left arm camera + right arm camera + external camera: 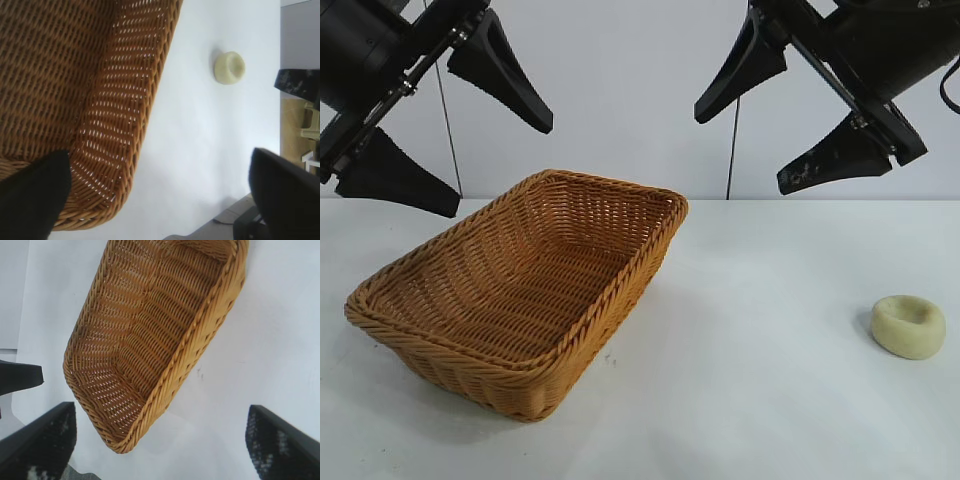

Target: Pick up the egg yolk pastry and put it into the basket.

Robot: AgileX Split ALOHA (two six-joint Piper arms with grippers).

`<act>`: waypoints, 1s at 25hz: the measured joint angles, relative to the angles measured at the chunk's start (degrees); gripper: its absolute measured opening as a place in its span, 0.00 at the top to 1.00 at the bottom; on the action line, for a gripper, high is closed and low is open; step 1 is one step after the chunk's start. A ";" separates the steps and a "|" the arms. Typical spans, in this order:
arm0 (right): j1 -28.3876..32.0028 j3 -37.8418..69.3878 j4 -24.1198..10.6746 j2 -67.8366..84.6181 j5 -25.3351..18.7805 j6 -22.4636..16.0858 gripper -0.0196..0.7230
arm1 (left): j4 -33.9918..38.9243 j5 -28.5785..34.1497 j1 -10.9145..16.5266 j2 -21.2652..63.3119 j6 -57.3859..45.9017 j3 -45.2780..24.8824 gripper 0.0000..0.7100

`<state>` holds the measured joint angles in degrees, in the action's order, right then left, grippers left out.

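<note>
The orange-brown wicker basket (620,288) stands on the white table at centre left, with nothing showing inside it. The egg yolk pastry (909,326), a small pale yellow puck with a dimpled top, lies on the table far to the right, well apart from the basket. My left gripper (498,165) hangs high above the basket's left end, open and holding nothing. My right gripper (741,150) hangs high above the table between basket and pastry, open and holding nothing too. The left wrist view takes in the basket wall (115,125) and the pastry (229,67). The right wrist view shows only the basket (190,350).
A bare stretch of white table (770,320) separates basket and pastry. A pale wall (620,90) stands close behind the table. In the left wrist view, dark equipment (300,85) sits beyond the table's edge near the pastry.
</note>
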<state>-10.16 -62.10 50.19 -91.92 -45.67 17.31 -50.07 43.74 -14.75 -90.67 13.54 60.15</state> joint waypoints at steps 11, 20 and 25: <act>0.00 0.00 0.00 0.00 0.00 0.00 0.09 | 0.00 0.00 0.00 0.00 0.06 0.00 0.02; 0.00 0.00 0.00 0.00 0.00 0.00 0.09 | 0.00 -0.77 0.00 0.00 0.06 0.00 0.02; 0.00 0.00 0.00 0.00 0.00 0.00 0.09 | 0.00 -0.94 0.00 0.00 0.06 0.00 0.02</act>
<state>-10.16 -62.10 50.19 -91.92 -45.67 17.31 -50.07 42.80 -14.75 -90.67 13.59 60.15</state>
